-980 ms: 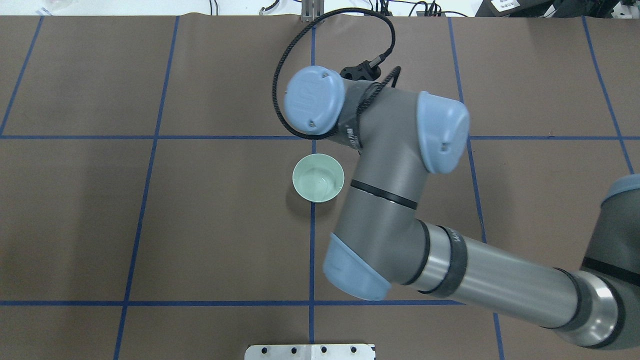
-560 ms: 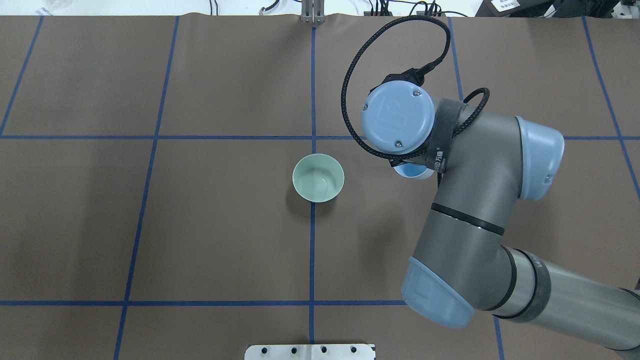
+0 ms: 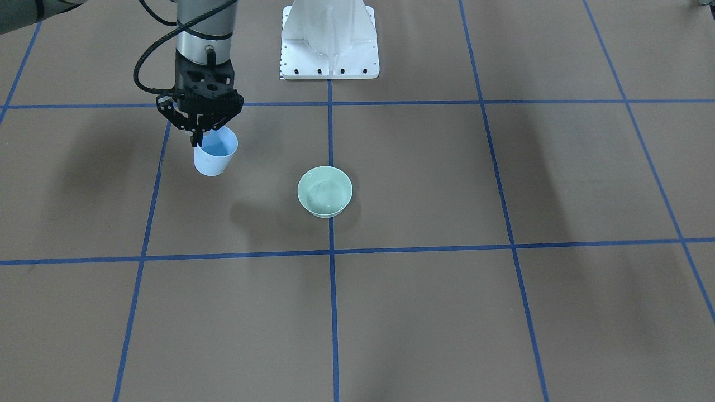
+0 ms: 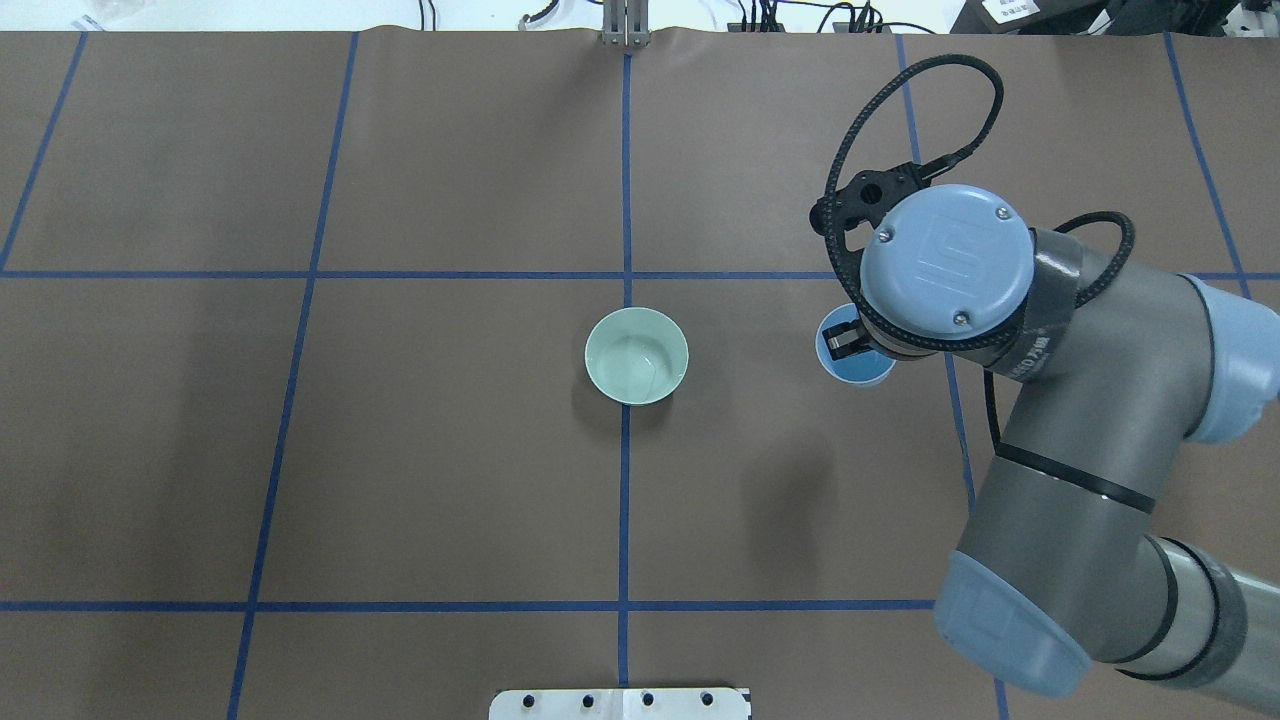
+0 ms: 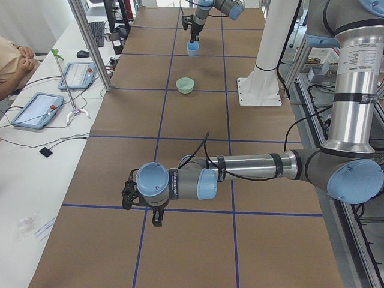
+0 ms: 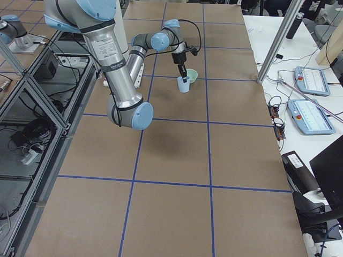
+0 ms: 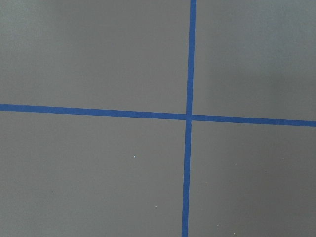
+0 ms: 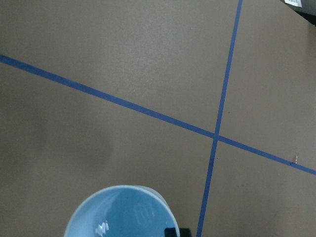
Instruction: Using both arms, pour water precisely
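The water (image 4: pixel 640 356) lies as a small clear pool in a pale green bowl (image 4: pixel 598 372), showing only as faint glossy glints on the bowl's floor. The bowl stands upright with its mouth up, squarely on one of the blue tape lines (image 4: pixel 625 150) that grid the brown worktop (image 4: pixel 450 450).

Well apart from the bowl, on the robot's right, a light-blue cup (image 4: pixel 860 368) hangs roughly upright. Its mouth faces up and its long axis runs near vertical. Its shadow falls clear of it on the worktop. The right fingers (image 4: pixel 845 342) pinch the cup's rim from above, one inside the wall and one outside, and point down at a slant. The right wrist-mounted view looks down into the cup (image 8: pixel 121 212) and catches one bright glint low on its inner wall. Whether liquid lies there cannot be told.

The right arm (image 4: pixel 1080 400) reaches in from the overhead view's right edge, its black cable looped above the wrist. In the front-facing view the same cup (image 3: pixel 215 159) sits under the black fingers (image 3: pixel 199 137), with the bowl (image 3: pixel 325 207) nearer the camera and the white pedestal (image 3: pixel 329 39) behind.

The left arm (image 5: pixel 252 168) stretches low over the near end of the worktop in the exterior left view, far from the cup and the bowl. The left fingers (image 5: pixel 157 219) point down over a tape line; from this view it cannot be told whether they are spread or pressed together.
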Robot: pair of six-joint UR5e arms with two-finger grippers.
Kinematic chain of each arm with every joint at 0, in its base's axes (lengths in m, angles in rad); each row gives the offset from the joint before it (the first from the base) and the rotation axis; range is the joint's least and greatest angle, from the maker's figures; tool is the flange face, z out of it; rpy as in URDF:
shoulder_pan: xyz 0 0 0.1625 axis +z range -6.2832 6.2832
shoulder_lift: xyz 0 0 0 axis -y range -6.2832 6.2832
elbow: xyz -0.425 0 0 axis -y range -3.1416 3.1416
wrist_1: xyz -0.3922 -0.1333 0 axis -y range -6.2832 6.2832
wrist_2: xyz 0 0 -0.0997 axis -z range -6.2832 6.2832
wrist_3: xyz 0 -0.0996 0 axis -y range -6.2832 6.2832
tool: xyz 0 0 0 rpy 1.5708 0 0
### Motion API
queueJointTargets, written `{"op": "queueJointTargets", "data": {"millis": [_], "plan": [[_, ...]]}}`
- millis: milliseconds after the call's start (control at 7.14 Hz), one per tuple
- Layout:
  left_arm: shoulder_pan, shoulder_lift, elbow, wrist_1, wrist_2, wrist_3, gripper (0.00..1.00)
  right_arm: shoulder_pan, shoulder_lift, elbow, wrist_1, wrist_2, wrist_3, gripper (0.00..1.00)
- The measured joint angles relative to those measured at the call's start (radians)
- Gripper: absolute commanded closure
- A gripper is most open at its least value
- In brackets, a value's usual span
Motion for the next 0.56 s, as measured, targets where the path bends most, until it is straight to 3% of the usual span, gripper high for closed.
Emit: {"op": "queueJointTargets", "data": {"millis": [560], "plan": [[0.0, 0.0, -0.03, 0.002, 0.0, -0.018, 0.0, 0.008, -0.246, 0.05, 0.294, 0.047, -0.002, 1.0]]}}
